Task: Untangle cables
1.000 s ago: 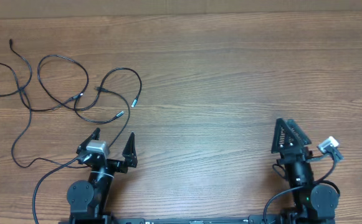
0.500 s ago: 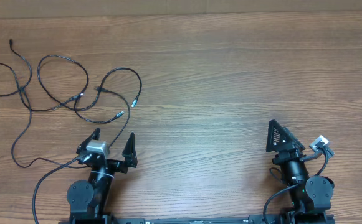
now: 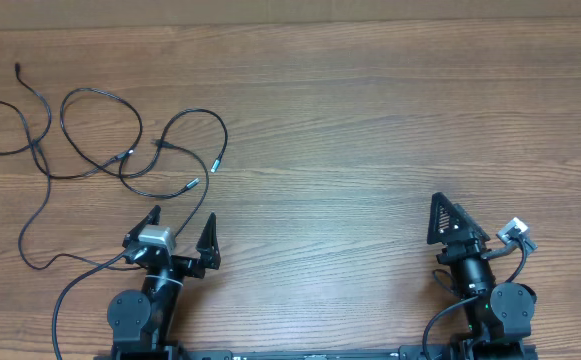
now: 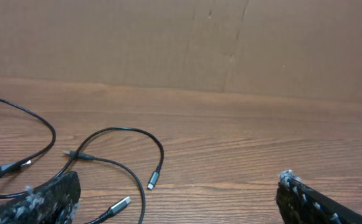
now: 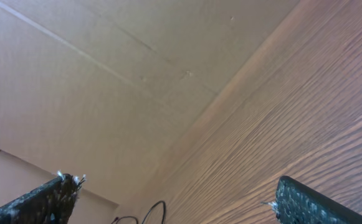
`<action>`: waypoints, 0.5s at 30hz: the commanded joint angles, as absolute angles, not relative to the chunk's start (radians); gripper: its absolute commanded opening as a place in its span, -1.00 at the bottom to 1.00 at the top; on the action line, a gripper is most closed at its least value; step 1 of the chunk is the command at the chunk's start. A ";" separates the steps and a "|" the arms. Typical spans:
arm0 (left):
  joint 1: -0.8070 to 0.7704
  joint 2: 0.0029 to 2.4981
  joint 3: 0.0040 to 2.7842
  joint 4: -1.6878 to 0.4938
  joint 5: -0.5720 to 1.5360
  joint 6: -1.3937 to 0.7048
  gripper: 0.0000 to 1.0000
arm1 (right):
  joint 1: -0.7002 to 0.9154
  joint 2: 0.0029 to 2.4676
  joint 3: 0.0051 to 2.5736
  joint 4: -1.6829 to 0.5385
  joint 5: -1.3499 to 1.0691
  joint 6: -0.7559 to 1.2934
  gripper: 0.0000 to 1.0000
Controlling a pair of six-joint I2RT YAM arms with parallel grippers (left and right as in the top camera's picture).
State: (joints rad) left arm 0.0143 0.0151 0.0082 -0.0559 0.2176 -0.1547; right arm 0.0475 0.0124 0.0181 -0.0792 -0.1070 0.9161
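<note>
Two grippers sit near the bases, both with fingers spread wide and holding nothing. The right gripper (image 3: 439, 206) has swung left and rolled sideways since a second ago, so its fingers overlap in the overhead view. The left gripper (image 3: 182, 216) is unchanged. The cables (image 3: 120, 156) lie tangled on the wooden table (image 3: 370, 130) ahead of the left gripper, untouched. One strand is cut off at the left edge.

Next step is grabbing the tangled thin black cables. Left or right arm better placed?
Left. The thin black cables lie just ahead of the open left gripper and show in its wrist view; the open right gripper sits across the wooden table, far from them.
</note>
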 commanded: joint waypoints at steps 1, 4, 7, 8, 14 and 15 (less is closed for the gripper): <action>0.011 0.004 0.005 -0.056 0.229 -0.164 1.00 | 0.051 0.002 0.008 -0.077 -0.080 0.909 1.00; 0.011 0.004 0.005 -0.056 0.229 -0.164 0.99 | 0.051 0.002 0.008 -0.077 -0.078 0.905 1.00; 0.011 0.004 0.005 -0.056 0.229 -0.164 0.99 | 0.051 0.002 0.008 -0.077 -0.044 0.829 1.00; 0.011 0.004 0.005 -0.056 0.229 -0.164 1.00 | 0.051 0.002 0.008 -0.078 -0.033 0.783 1.00; 0.011 0.004 0.005 -0.056 0.229 -0.164 0.99 | 0.054 0.002 0.008 -0.081 -0.052 0.310 1.00; 0.011 0.004 0.005 -0.056 0.229 -0.164 0.99 | 0.057 0.002 0.008 -0.081 -0.066 0.228 1.00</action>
State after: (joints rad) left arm 0.0143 0.0151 0.0082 -0.0559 0.2173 -0.1543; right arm 0.0486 0.0124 0.0181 -0.0826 -0.0532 0.5388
